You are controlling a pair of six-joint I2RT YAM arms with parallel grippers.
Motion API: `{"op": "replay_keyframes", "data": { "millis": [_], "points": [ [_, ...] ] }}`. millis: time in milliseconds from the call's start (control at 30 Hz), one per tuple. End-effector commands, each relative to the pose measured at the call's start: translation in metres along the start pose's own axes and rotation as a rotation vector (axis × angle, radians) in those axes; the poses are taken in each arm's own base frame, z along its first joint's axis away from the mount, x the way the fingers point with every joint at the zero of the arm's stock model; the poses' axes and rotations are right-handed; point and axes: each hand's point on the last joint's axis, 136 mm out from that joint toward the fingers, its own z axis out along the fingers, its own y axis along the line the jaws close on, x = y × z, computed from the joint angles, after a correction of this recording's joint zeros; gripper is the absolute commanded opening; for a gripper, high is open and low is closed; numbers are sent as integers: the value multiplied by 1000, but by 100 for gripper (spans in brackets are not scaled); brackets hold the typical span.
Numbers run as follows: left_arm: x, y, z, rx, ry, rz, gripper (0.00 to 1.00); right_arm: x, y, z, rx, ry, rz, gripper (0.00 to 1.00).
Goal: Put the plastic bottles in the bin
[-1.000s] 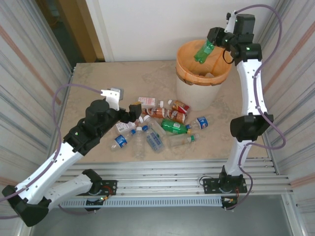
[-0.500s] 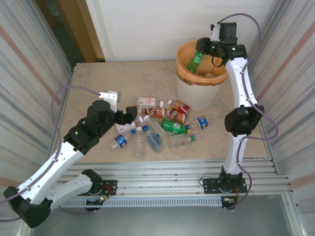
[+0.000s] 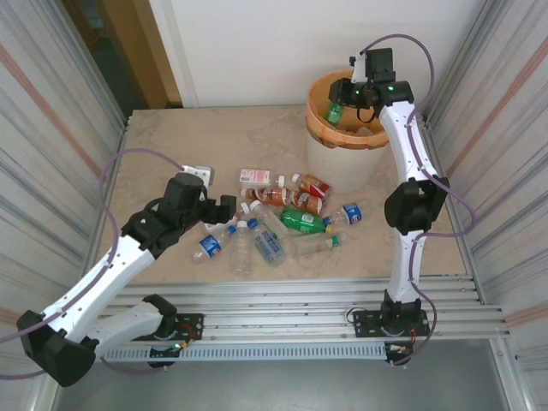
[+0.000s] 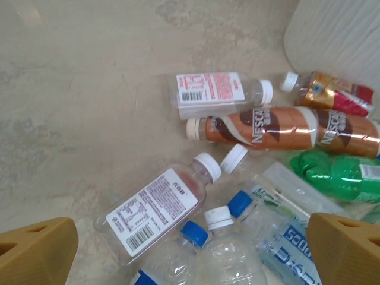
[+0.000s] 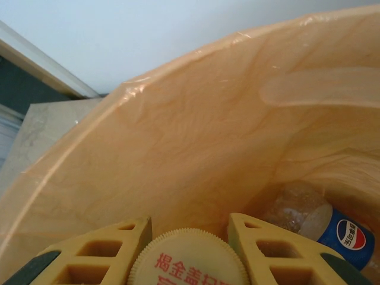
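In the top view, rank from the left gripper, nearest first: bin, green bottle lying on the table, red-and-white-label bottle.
1. Red-and-white-label bottle, just beyond the left gripper.
2. Green bottle, on the table to its right.
3. Bin, far right.

Bright, even, diffuse light leaves only soft shadows on the tabletop [image 3: 188, 145]. Glare streaks the Nescafé bottle [image 4: 279, 127] toward three o'clock. At six o'clock, the green bottle's [image 3: 336, 112] cap [image 5: 189, 264] looks slightly soft.
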Motion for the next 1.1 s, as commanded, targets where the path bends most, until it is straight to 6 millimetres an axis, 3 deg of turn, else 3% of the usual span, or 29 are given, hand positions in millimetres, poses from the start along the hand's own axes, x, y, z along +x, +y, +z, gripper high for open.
{"op": "replay_keyframes", "data": {
  "millis": [0,167,333,633,800,1067],
  "points": [
    [2,3,0,-18,46,37,99,9,-9,6,17,33,-12,44],
    [12,7,10,-37,129,95,99,2,-10,-3,20,16,-10,59],
    [28,14,20,-30,225,110,98,-7,-6,-20,21,-15,-17,64],
    [61,32,29,-61,426,145,91,-24,6,-81,64,-78,-49,74],
    [84,36,30,-71,546,133,88,-14,8,-112,118,-85,-59,83],
    [120,29,30,-55,655,22,88,20,3,-159,192,-140,-46,96]
  ]
}}
